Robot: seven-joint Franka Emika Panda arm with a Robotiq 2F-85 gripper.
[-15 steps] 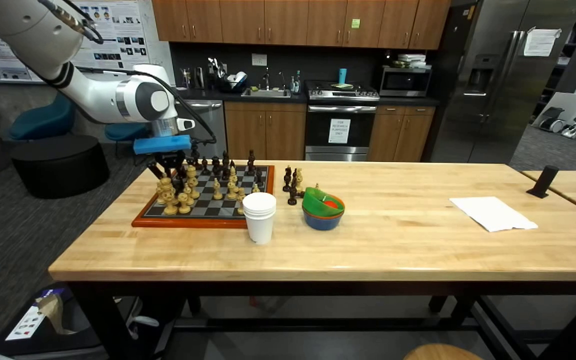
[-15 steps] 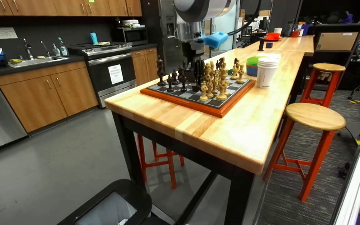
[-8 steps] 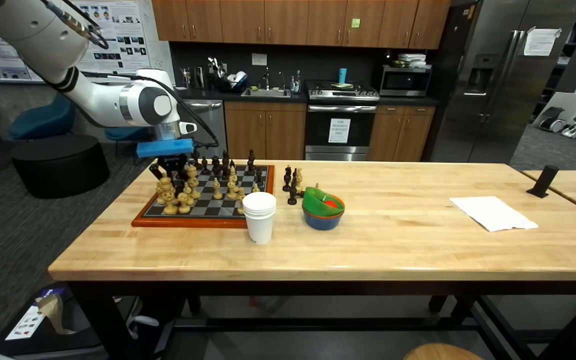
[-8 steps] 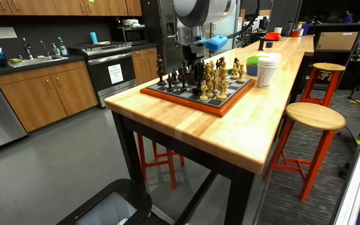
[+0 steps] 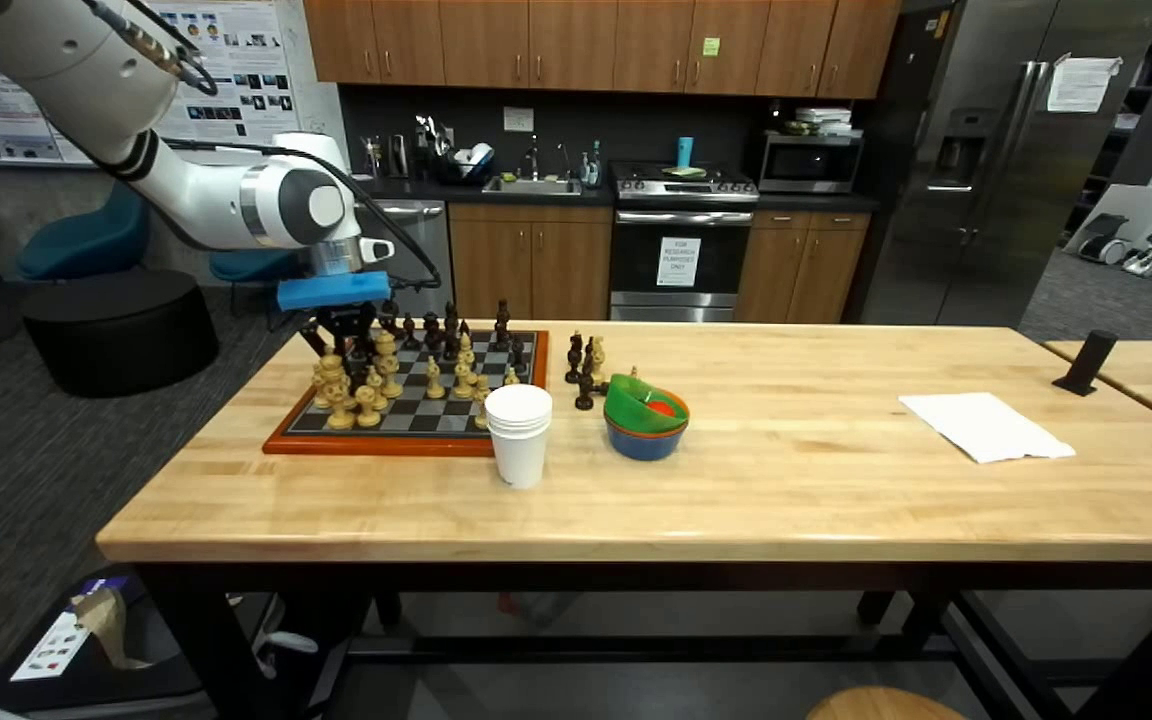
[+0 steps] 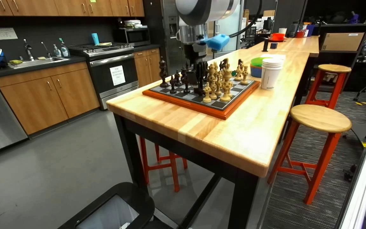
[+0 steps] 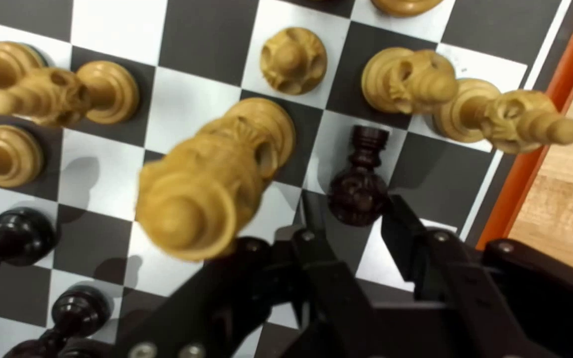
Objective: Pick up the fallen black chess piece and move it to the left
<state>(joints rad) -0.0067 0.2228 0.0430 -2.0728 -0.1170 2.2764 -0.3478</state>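
- Gripper (image 7: 355, 214), one: pointing down, jaws parted with a visible gap.
- Fallen black chess piece (image 7: 360, 191), one: on its side; broad end seen between the fingertips (image 7: 400, 221) in the wrist view, narrow end ahead of them. Contact with the gripper cannot be told.
- Tall pale piece (image 7: 192, 209), one: upright, just beside the gripper, to its left in that view.
- Pale pieces (image 7: 401, 79), two: upright, near, ahead of the gripper and to its right in that view.
- Dark pieces (image 7: 23, 233), several: farther out, to the gripper's left there.
- Chessboard (image 5: 381, 447), one, red-orange frame: beneath the gripper.
- White cups (image 5: 519, 445), stacked: well apart from the gripper, on the wooden table (image 5: 796, 500).
- Bowls (image 5: 631, 408), nested, green uppermost: farther from the gripper than the cups.
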